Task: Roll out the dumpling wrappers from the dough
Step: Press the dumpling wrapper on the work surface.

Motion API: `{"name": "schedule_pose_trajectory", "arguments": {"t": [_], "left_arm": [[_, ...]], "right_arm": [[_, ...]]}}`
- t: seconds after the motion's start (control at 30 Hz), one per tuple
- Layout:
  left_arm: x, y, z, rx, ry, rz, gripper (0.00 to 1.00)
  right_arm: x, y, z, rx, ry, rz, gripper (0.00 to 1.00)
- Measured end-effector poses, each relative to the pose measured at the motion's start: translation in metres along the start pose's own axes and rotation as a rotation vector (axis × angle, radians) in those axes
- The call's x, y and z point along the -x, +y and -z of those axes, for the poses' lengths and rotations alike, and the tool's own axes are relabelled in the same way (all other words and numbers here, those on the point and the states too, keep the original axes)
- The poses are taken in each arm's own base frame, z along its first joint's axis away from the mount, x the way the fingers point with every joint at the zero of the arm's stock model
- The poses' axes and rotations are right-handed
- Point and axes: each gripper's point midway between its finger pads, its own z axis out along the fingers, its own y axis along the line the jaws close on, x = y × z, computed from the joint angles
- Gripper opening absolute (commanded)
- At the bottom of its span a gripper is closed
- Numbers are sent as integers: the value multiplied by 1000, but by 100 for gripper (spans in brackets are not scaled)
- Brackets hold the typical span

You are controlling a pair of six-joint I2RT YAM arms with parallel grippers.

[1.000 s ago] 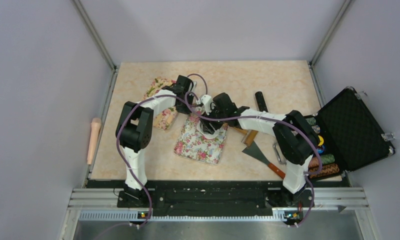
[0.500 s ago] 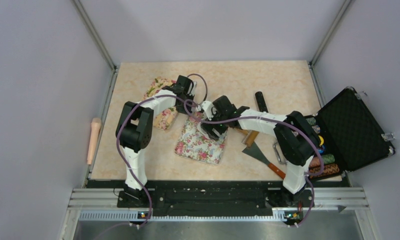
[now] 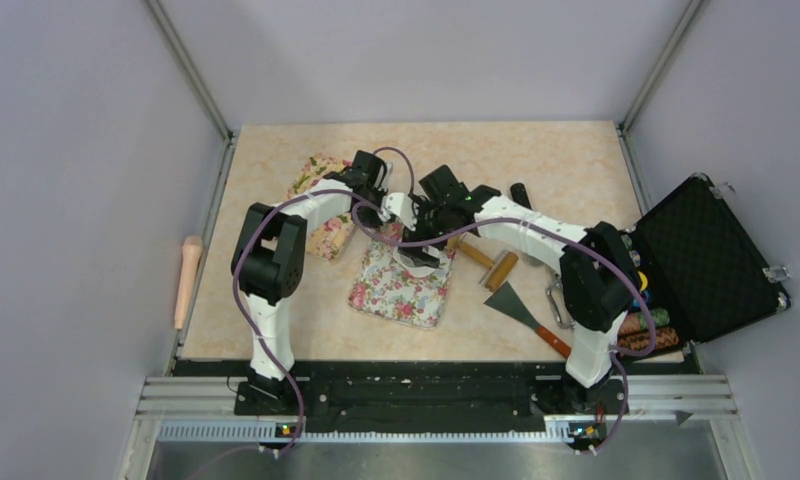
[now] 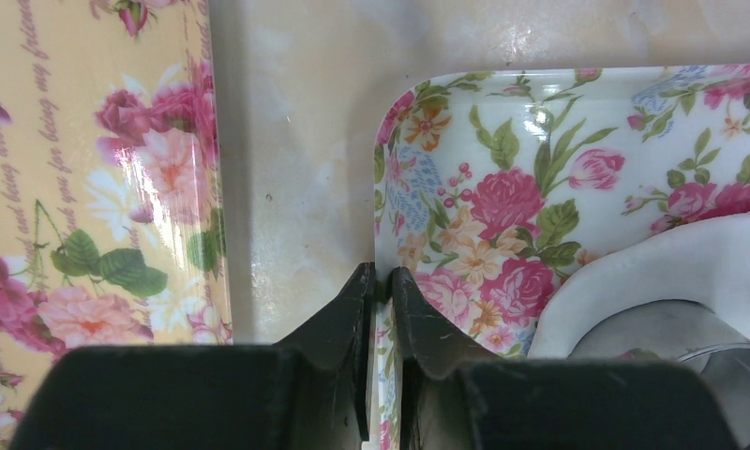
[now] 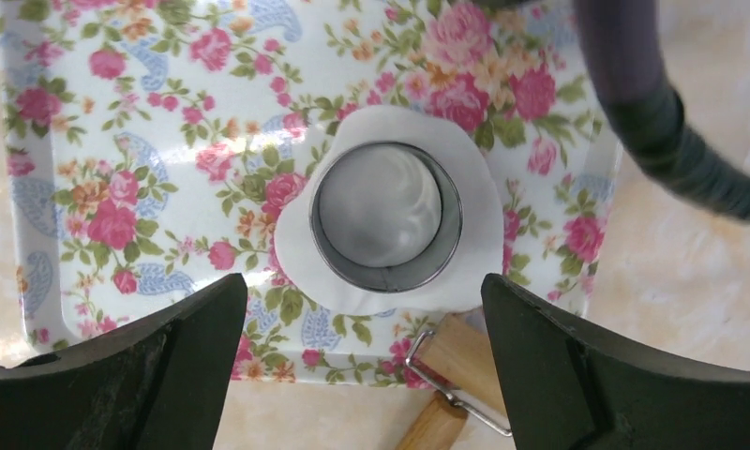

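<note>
One change stands out: the right gripper (image 5: 364, 286) has let go of the ring cutter (image 5: 387, 217) and drawn up and back toward 12 o'clock in the top view. Its fingers are now spread wide to either side of the ring and touch nothing. The cutter stands on its own in the sheet of dough (image 5: 479, 253), a little toward 3 o'clock of the middle of the floral tray (image 5: 118, 112). Inside the ring lies the dumpling wrapper (image 5: 376, 211), a round white disc, with the rest of the sheet forming a collar around the metal. The left gripper (image 4: 381, 277) stays nearly pressed together, pinching the tray's rim on its 9 o'clock side as the left wrist view shows it. Judged from this, one cut looks done. Lifting the ring and freeing the disc would come next.
</note>
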Motion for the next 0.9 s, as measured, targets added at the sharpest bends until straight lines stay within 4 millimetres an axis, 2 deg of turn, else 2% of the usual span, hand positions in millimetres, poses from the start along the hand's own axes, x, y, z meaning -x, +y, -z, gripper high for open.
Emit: {"name": "schedule_pose_trajectory", "arguments": {"t": [0.1,0.3,0.5,0.77,0.9], "left_arm": [[0,0,0,0,0,0,15],[0,0,0,-2,0,-3,15],[0,0,0,-8,1,-4,15],[0,0,0,-10,1,-4,15],[0,0,0,-11,1,-4,15]], "right_arm": [[10,5,7,79,-39,184,98],[5,20,9,214,-69,425,99],[13,10,-13,275,-68,501,98],[-13,18,-35,354,-11,496,96],[-15,19,-37,361,-4,494,95]]}}
